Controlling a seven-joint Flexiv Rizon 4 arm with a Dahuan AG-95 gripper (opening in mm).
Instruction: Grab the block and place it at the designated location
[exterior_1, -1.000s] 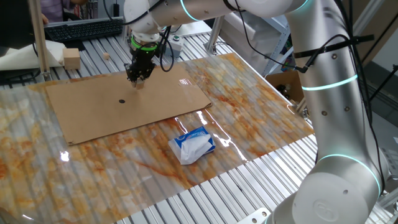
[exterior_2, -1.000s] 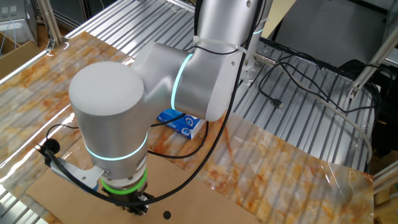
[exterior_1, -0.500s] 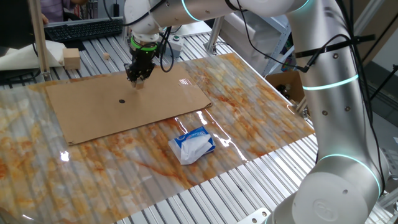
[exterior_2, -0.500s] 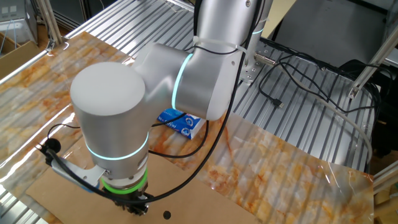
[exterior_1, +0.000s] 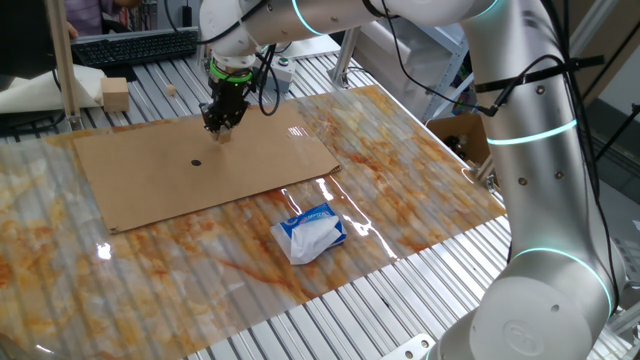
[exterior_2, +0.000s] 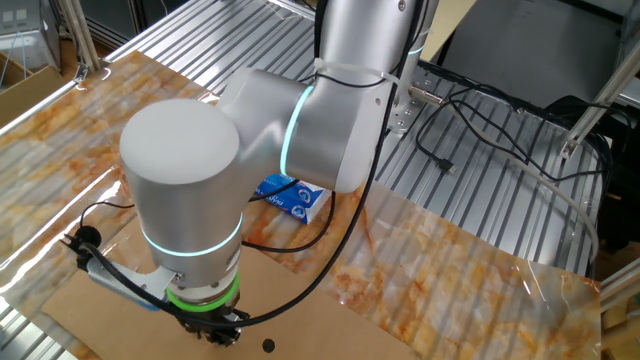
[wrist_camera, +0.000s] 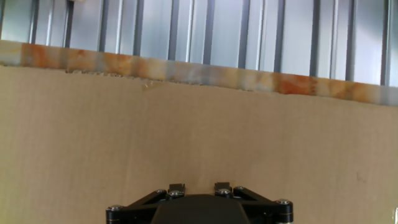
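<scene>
The small tan wooden cube (exterior_1: 224, 136) sits pinched between the narrowly parted fingers of the black two-finger gripper (exterior_1: 222, 128), low over flat brown cardboard (exterior_1: 200, 170), right of a round black dot (exterior_1: 196, 163).

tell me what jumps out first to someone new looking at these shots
The big silver robot arm dominates, reaching across the table with its hand pointing down onto the brown cardboard sheet, just right of a small black dot. A small tan block shows at the fingertips. Nearer the camera, a blue-and-white tissue pack lies on the marbled mat.
</scene>
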